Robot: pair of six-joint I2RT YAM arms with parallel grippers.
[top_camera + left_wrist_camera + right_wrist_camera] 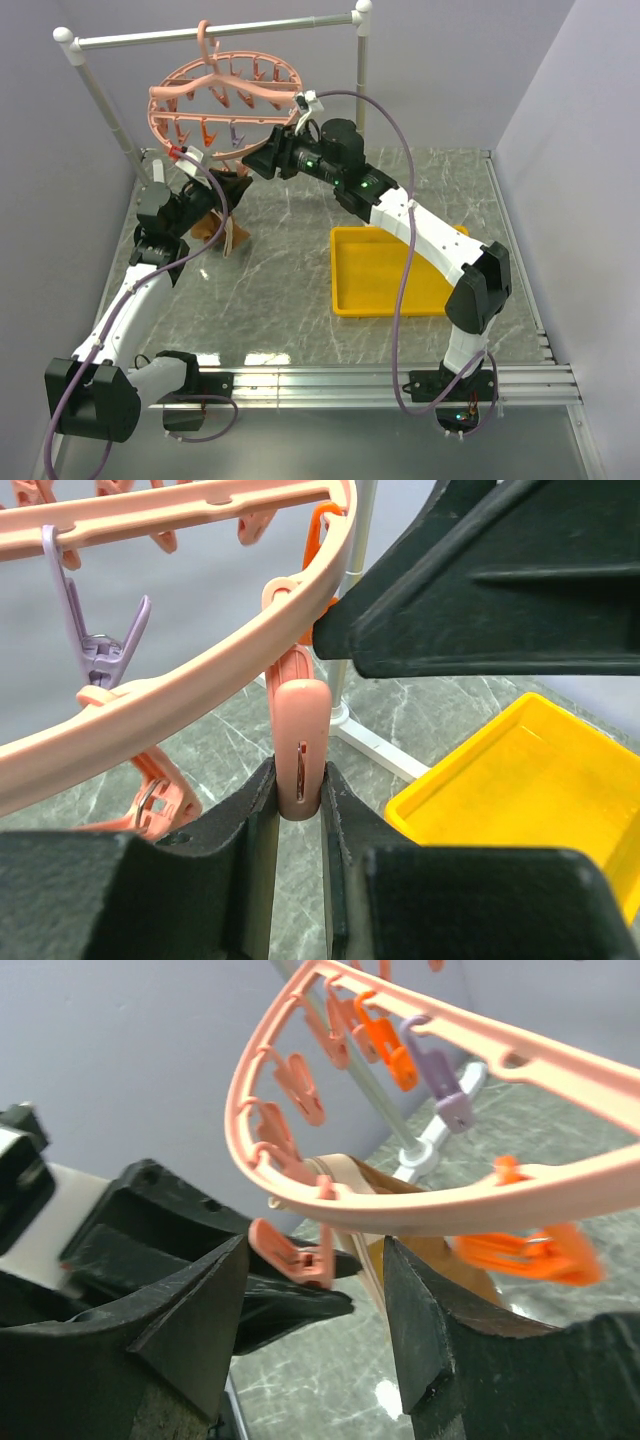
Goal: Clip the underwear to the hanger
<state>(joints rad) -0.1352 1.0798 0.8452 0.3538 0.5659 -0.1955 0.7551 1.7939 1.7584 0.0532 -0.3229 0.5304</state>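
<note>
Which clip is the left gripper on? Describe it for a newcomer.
The pink round hanger hangs from the white rail at the back. On its rim nearest the left arm, one pink clip dangles between the fingers of the left gripper. It alone is pinched; the purple clip beside it hangs free.

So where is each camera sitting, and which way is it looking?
Top camera: high behind the robot, looking down at the table, pink hanger and yellow tray; left arm and right arm show.
Left wrist camera: rides the left arm, looking past the left fingers, which pinch a pink clip.
Right wrist camera: rides the right arm, looking past the open right fingers at the hanger's rim.
Both wrist views share that clip and hanger.
</note>
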